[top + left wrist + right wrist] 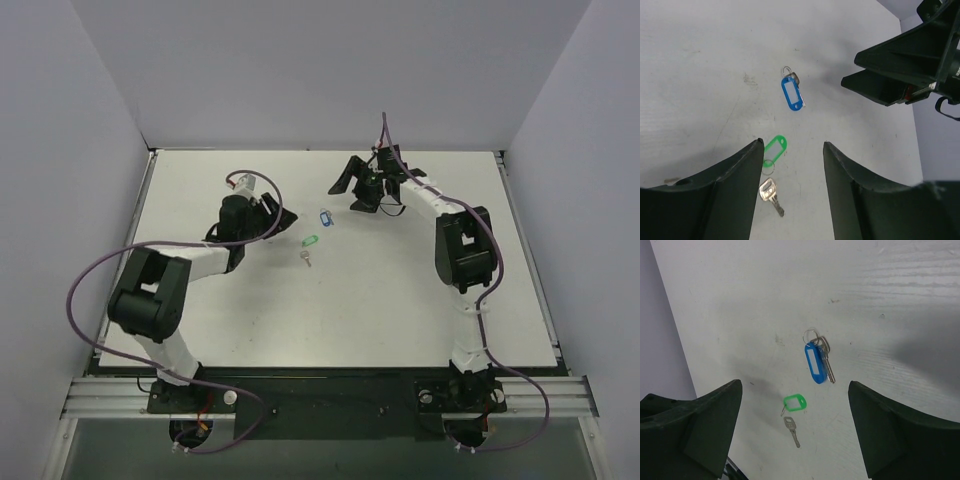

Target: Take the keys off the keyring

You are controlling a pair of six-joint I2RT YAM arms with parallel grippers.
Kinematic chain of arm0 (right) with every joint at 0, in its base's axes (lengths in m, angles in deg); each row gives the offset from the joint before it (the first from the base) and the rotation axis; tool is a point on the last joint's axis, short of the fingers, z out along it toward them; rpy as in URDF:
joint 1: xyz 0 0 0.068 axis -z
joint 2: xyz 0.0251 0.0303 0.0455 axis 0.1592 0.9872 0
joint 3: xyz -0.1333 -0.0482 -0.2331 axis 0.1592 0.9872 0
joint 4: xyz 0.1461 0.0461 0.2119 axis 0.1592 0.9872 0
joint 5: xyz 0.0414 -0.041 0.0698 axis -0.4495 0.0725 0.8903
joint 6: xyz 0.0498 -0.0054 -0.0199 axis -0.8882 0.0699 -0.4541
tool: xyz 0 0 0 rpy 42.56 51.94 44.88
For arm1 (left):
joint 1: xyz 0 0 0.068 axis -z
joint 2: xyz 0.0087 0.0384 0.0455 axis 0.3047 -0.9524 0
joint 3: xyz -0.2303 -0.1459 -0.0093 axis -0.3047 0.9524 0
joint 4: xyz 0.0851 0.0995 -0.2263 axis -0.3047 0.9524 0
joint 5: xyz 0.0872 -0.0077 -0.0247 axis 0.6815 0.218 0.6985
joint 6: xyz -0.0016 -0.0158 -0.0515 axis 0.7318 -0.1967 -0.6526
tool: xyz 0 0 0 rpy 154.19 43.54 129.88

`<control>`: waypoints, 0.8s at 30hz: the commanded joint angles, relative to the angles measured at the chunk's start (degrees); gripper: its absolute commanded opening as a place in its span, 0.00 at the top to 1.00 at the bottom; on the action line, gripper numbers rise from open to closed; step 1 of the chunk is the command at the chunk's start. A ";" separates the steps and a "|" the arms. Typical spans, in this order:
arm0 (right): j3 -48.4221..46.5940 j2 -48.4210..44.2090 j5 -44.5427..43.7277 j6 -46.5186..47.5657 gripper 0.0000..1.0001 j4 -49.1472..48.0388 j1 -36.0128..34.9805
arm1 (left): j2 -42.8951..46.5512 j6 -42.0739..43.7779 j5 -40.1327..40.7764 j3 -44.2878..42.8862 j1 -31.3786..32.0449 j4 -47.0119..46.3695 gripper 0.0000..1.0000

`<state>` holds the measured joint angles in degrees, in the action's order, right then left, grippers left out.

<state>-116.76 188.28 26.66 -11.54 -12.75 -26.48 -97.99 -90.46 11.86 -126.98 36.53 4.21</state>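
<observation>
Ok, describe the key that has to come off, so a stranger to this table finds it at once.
On the white table, two small plastic tags lie near the middle. Take the blue tag, the one farther from the arm bases: the silver key lies tight along its side, on its thin ring. The other silver key stretches away from the green tag instead.

Nothing legible anywhere: no text, brand, number or sign; pale label window of the blue key tag blank; window of the green tag too small to judge.
</observation>
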 commanded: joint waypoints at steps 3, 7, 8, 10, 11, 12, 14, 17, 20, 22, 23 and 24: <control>-4.88 3.71 -0.05 1.48 0.24 -1.07 -1.49 | -12.40 -8.54 -5.04 -7.17 0.20 -16.36 0.44; -5.67 5.73 1.01 1.48 0.31 -2.30 -2.01 | -17.58 -9.86 -5.30 -9.64 0.46 -17.69 0.46; -5.93 6.43 1.18 1.57 0.33 -2.30 -2.19 | -18.72 -10.04 -5.31 -10.08 0.55 -17.60 0.47; -6.20 7.22 1.54 2.01 0.35 -2.03 -2.54 | -20.39 -10.48 -5.22 -11.31 0.73 -16.99 0.50; -6.20 7.66 1.71 2.18 0.36 -2.12 -2.72 | -20.84 -10.91 -5.22 -11.92 0.81 -17.08 0.51; -6.20 7.93 1.80 2.36 0.37 -2.04 -2.72 | -21.89 -11.18 -5.31 -12.28 0.81 -17.34 0.55; -6.37 8.46 2.06 2.71 0.40 -2.12 -2.98 | -23.30 -11.88 -5.92 -13.42 0.81 -17.78 0.60; -6.11 8.90 2.33 2.71 0.40 -2.03 -3.16 | -24.88 -12.32 -6.27 -15.27 1.08 -16.99 0.61; -5.76 9.16 3.46 2.80 0.43 -2.56 -3.59 | -26.46 -12.59 -5.75 -15.88 1.34 -16.98 0.64; -5.50 9.16 3.99 3.06 0.45 -2.56 -3.86 | -27.25 -13.37 -5.57 -16.23 1.34 -16.90 0.66; -5.41 9.07 4.26 3.15 0.46 -3.69 -4.21 | -27.78 -13.55 -5.66 -16.41 1.34 -16.64 0.67; -5.15 8.99 4.61 3.33 0.46 -3.71 -4.30 | -28.05 -13.64 -5.57 -16.85 1.51 -16.20 0.67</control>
<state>-120.93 196.89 28.86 -9.55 -14.44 -29.57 -124.33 -102.87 6.79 -141.26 37.58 -9.32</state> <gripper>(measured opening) 0.550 0.337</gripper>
